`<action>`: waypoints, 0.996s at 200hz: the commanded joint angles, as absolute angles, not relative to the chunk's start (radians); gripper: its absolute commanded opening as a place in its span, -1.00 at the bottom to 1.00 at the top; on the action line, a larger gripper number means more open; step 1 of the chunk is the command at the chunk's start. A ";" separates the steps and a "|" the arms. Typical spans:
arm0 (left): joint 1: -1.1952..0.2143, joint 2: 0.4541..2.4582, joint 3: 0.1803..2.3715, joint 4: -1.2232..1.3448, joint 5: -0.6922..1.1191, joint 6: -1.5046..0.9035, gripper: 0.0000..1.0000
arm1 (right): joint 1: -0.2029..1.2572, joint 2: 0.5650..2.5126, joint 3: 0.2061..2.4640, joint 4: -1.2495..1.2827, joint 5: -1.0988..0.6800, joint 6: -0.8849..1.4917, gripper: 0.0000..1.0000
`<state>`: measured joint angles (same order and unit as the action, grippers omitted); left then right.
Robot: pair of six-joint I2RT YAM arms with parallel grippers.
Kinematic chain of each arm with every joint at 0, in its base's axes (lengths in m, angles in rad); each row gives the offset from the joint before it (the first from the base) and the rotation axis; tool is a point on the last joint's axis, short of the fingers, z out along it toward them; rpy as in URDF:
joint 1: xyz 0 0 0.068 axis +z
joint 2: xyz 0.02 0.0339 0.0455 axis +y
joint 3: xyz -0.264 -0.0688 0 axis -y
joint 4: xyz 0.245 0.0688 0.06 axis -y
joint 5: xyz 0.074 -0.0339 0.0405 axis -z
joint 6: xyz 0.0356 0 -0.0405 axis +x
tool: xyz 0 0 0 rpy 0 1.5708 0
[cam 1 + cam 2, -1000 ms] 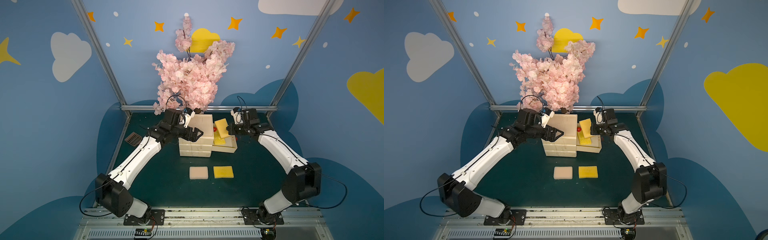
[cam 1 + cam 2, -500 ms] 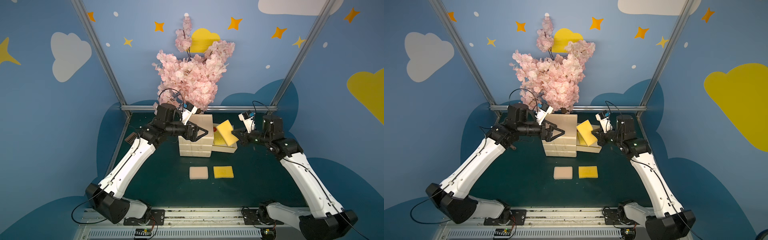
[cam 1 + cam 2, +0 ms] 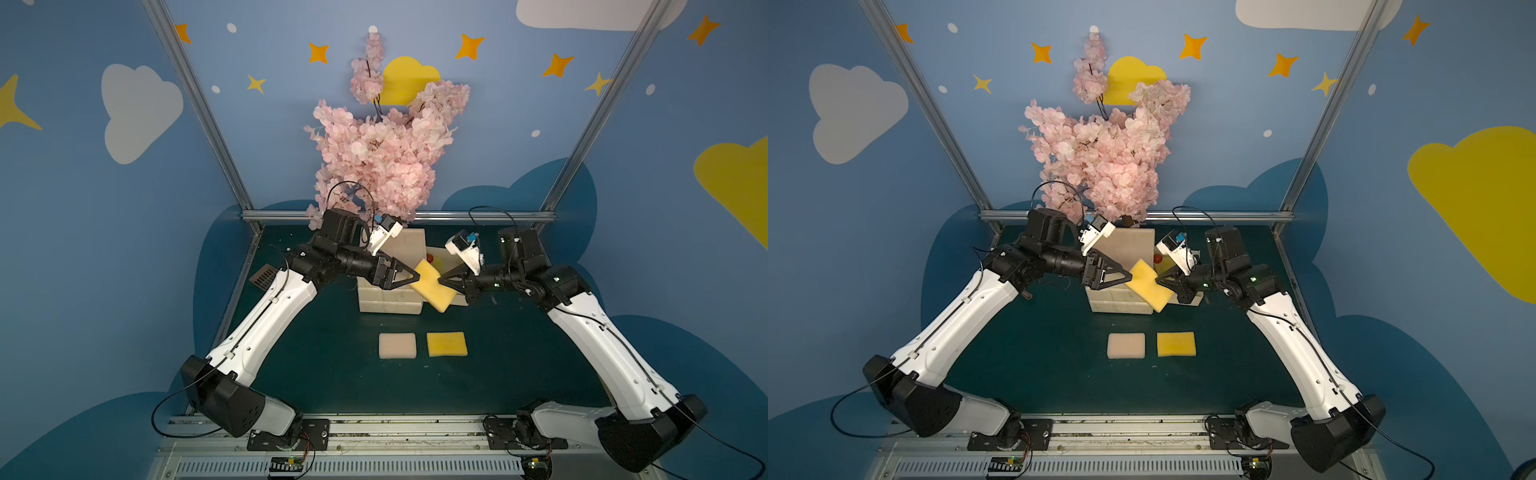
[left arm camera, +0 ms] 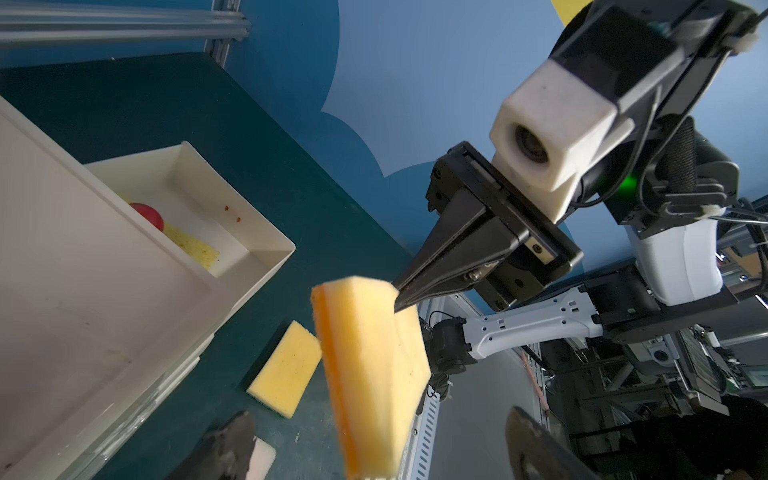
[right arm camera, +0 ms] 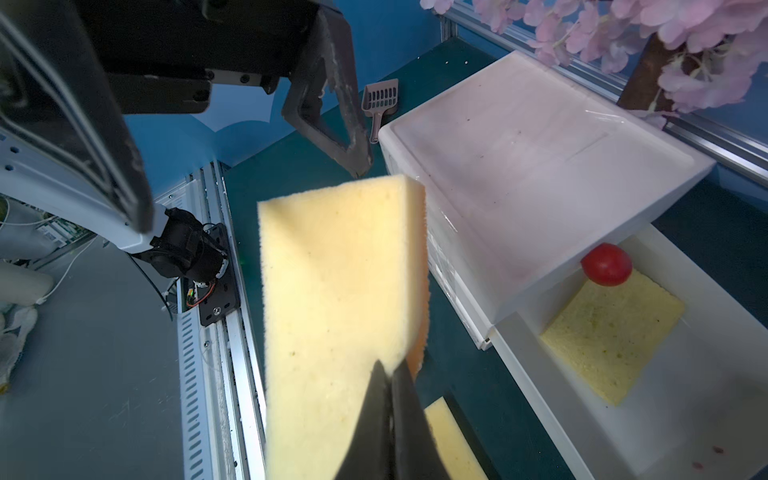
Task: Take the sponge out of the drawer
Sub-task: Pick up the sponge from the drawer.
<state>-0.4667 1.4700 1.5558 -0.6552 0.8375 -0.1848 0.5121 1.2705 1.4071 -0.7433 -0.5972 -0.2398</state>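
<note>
Fingers [image 5: 409,419] of the right gripper [image 3: 441,284] pinch the yellow rectangular foam sponge [image 3: 428,278] in mid-air, clear of the open white plastic drawer [image 5: 685,395]; the left gripper [image 3: 413,277] gapes wide beside it.

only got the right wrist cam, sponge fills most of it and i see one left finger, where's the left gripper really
observer: In both top views the left gripper is open at the free end of the held sponge. The left wrist view shows that end between its two fingers.
operator: is my sponge out of the drawer
observer: Yes. The left wrist view shows it in the air off the right gripper, outside the open drawer.
operator: what's lying on the table
observer: A pale pink sponge lies flat beside the yellow sponge, in front of the drawer unit.
</note>
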 commanded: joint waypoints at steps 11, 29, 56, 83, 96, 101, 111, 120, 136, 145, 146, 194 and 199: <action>-0.469 1.485 1.567 -0.755 0.882 -0.142 0.82 | 0.556 1.285 1.462 -0.809 -0.508 -0.288 -1.00; -0.469 1.491 1.569 -0.779 0.877 -0.122 0.76 | 0.575 1.288 1.467 -0.816 -0.491 -0.294 -1.00; -0.469 1.501 1.574 -0.789 0.881 -0.109 0.56 | 0.593 1.300 1.477 -0.828 -0.467 -0.298 -1.00; -0.469 1.512 1.574 -0.779 0.889 -0.110 0.17 | 0.606 1.312 1.496 -0.833 -0.467 -0.299 -1.00; -0.469 1.516 1.569 -0.775 0.897 -0.112 -0.20 | 0.609 1.316 1.500 -0.828 -0.467 -0.298 -1.00; -0.469 1.517 1.567 -0.773 0.897 -0.113 -0.36 | 0.609 1.317 1.502 -0.828 -0.466 -0.299 -1.00; -0.469 1.516 1.561 -0.775 0.893 -0.113 -0.62 | 0.611 1.320 1.503 -0.826 -0.457 -0.299 -1.00; -0.470 1.511 1.548 -0.769 0.885 -0.118 -0.85 | 0.612 1.319 1.503 -0.825 -0.456 -0.299 -1.00; -0.469 1.480 1.488 -0.703 0.871 -0.152 -0.94 | 0.612 1.320 1.495 -0.809 -0.454 -0.293 -1.00; -0.470 1.457 1.451 -0.661 0.862 -0.170 -0.95 | 0.612 1.322 1.491 -0.799 -0.455 -0.288 -0.93; -0.470 1.455 1.448 -0.659 0.860 -0.172 -0.95 | 0.612 1.321 1.491 -0.799 -0.454 -0.287 -0.91; -0.435 1.331 1.343 -0.707 0.705 -0.195 -0.95 | 0.608 1.266 1.417 -0.673 -0.120 -0.174 0.06; -0.424 1.317 1.330 -0.714 0.694 -0.205 -0.95 | 0.606 1.251 1.397 -0.652 -0.088 -0.161 0.12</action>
<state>-0.4587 1.3926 1.3617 -0.6834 0.7746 -0.1814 0.6086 1.3060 1.4540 -0.7483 -0.2977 -0.2394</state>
